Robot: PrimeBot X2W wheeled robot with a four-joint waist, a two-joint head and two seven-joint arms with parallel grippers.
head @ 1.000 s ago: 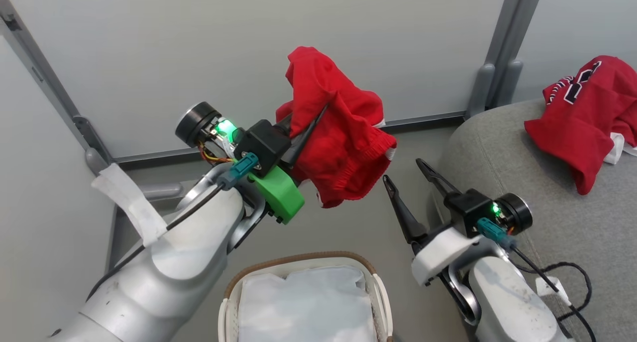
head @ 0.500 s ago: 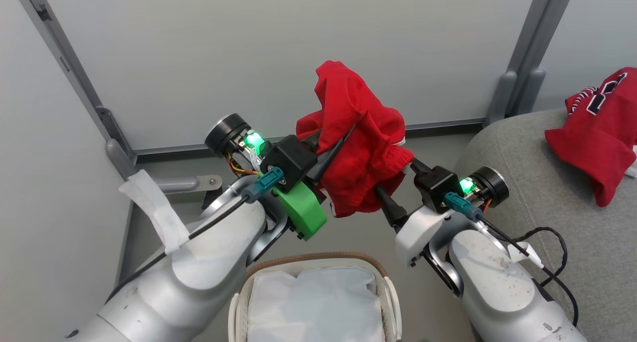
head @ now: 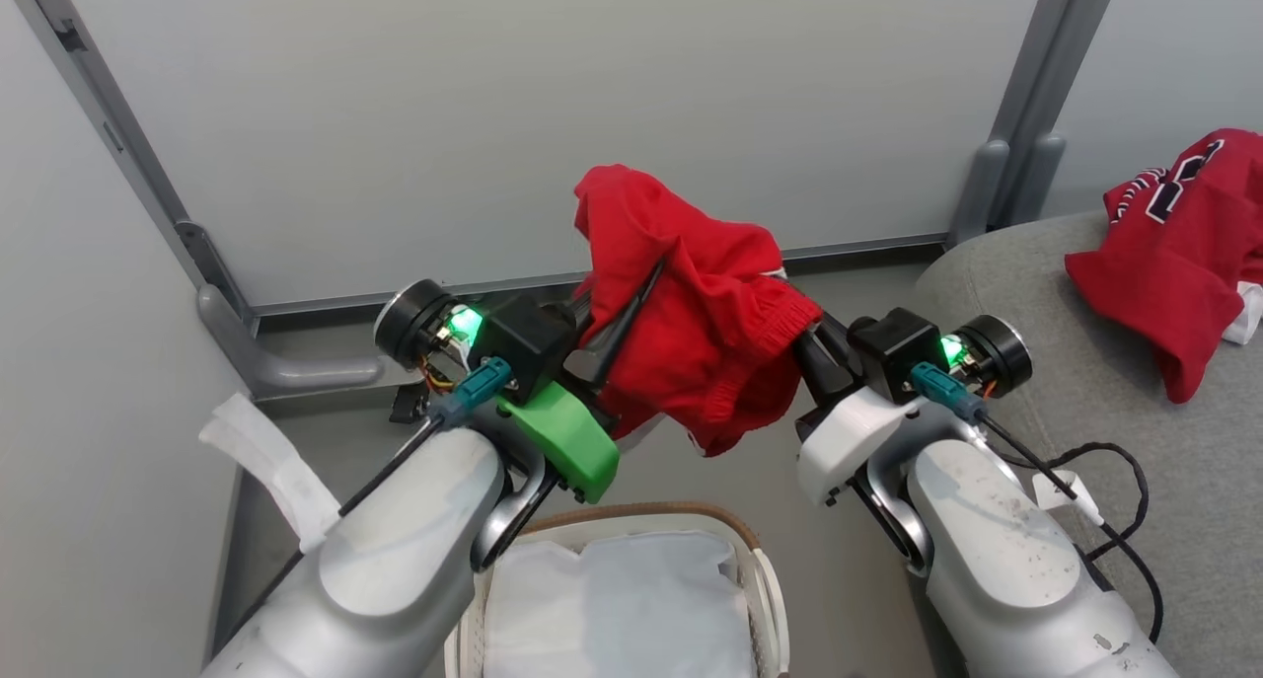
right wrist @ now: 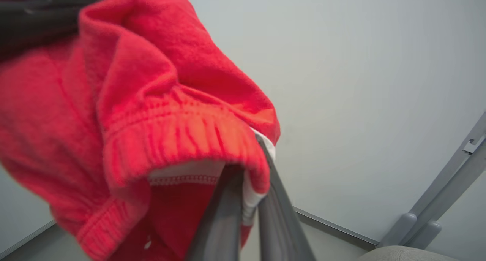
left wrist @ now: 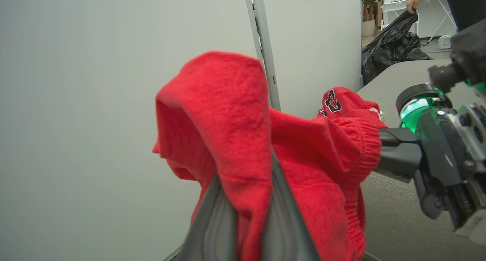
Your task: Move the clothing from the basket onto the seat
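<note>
Shorts (head: 691, 313) held clear above basket (head: 641, 510), my left gripper (head: 631, 298) and right gripper (head: 807, 347) both clamped on. Next: carry to seat (head: 1036, 293), release.

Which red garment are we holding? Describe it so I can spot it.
Above the white basket, held in mid-air, is a bunched, elastic-waisted red garment. The left gripper and right gripper are both shut on it, unlike the lettered red jersey lying on the grey seat.

matt ribbed cloth clothing (head: 710, 333) (woven-rimmed plastic basket (head: 641, 508))
</note>
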